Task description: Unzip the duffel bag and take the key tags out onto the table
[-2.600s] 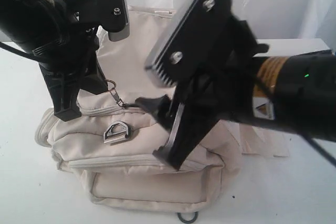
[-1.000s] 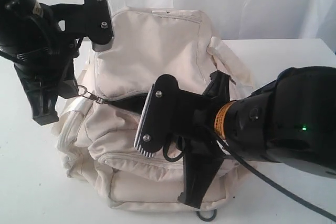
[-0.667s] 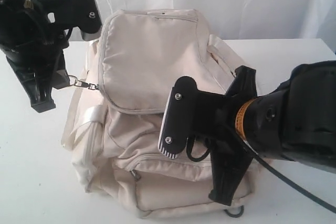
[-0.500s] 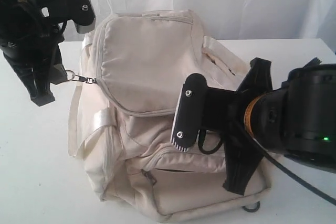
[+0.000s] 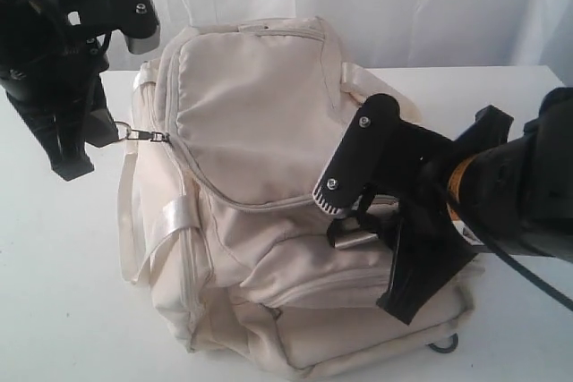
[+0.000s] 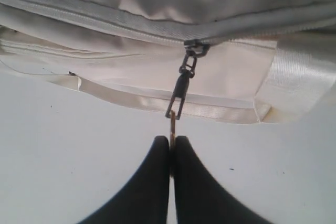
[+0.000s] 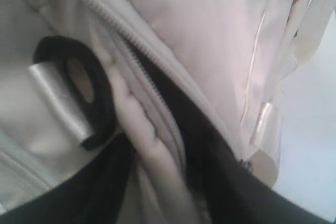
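Your left pincer (image 6: 170, 141) is clamped on the zip pull (image 6: 178, 95), which holds the zip taut at the bag (image 5: 251, 114) side. Your right pincer (image 5: 365, 252) stands spread over the gaping seam, probably to reach in. The key tags are not visible. The bag lies on the surface (image 5: 54, 292).

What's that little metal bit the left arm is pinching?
Start at the big cream duffel bag on the white table. On its left side a grey zipper ends in a small metal zipper pull, the only chain-like clip held in black jaws.
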{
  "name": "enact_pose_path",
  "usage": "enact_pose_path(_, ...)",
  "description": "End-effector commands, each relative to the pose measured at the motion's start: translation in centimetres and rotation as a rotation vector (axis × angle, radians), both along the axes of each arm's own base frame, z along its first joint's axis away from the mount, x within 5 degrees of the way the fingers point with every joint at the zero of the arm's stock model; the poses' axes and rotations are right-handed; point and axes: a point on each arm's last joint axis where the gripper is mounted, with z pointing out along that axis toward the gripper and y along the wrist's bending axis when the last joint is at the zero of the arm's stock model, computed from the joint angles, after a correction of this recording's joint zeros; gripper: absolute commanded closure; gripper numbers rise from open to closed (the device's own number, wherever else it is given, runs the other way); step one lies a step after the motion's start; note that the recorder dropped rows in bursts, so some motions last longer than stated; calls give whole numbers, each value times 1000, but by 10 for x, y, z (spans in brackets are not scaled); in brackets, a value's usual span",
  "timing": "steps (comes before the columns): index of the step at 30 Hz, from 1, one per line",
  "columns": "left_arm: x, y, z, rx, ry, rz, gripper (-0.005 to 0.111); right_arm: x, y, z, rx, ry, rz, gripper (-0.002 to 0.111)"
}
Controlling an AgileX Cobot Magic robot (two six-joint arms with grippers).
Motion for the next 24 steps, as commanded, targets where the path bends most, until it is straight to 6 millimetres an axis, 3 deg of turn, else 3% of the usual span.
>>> enact_pose_path(1,-3,-4,1,-54,16,-27,107,-7,-9,8,57,44,-38,40)
enact_pose_path(8,-2,-7,0,-78,14,-49,107,-25,-17,31,295,111,-48,37)
enact_pose_path(13,4,-12,-8,-89,38,-51,107,-31,-1,50,583,103,51,37)
enact_pose_path(17,8,-16,-15,-78,58,-62,107,-17,34,34,670,102,120,37)
enact_pose_path(20,8,-16,-15,-78,58,-62,107,-12,74,20,634,103,220,37)
enact_pose_path(24,7,-15,-15,-75,64,-64,107,2,104,5,586,133,216,37)
